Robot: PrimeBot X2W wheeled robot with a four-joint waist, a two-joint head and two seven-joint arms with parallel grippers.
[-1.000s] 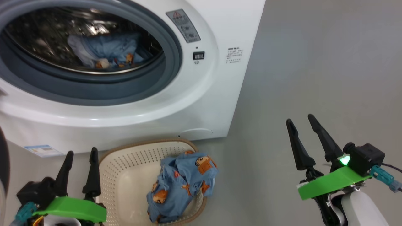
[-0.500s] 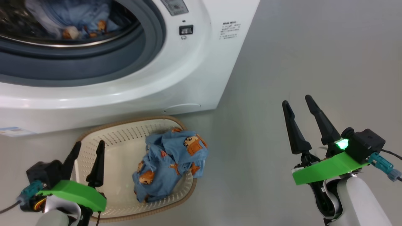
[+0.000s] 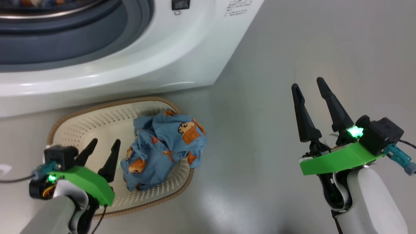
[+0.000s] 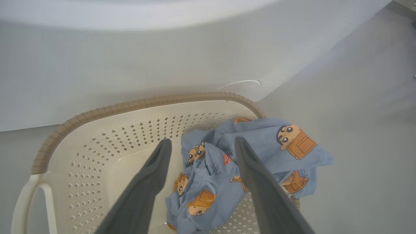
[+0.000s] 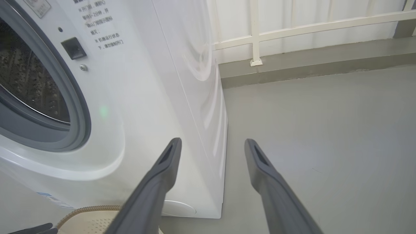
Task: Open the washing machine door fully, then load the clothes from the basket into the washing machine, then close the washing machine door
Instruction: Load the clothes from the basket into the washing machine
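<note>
The left gripper (image 3: 106,141) hangs over the basket (image 3: 97,120) with its fingers spread wide and nothing between them. In the left wrist view the left gripper (image 4: 202,140) is aimed at the crumpled clothes (image 4: 208,175). These lie at the basket's right end, with one flap draped over the rim there.

The likeliest trouble is a shallow pinch. If the fingers catch only a top fold, the bundle may unroll on the lift, trail over the rim and drop to the floor (image 3: 260,130) beside the basket. A finger coming down too far to the basket's inner side could dig into the perforated wall (image 4: 113,143) or hook the rim. That might drag the basket along (it looks light), or shove it against the washing machine (image 3: 162,65) just behind it.

The right gripper (image 3: 307,83), fingers also apart and empty, is well to the right of the basket, too far off to steady it.

I cannot tell whether the heap is one garment or several, since its underside is buried. The basket's near left corner sits behind the left gripper's green mount. The drum above the basket is cut off by the head view's top edge, and how far the washing machine door stands open cannot be judged.
</note>
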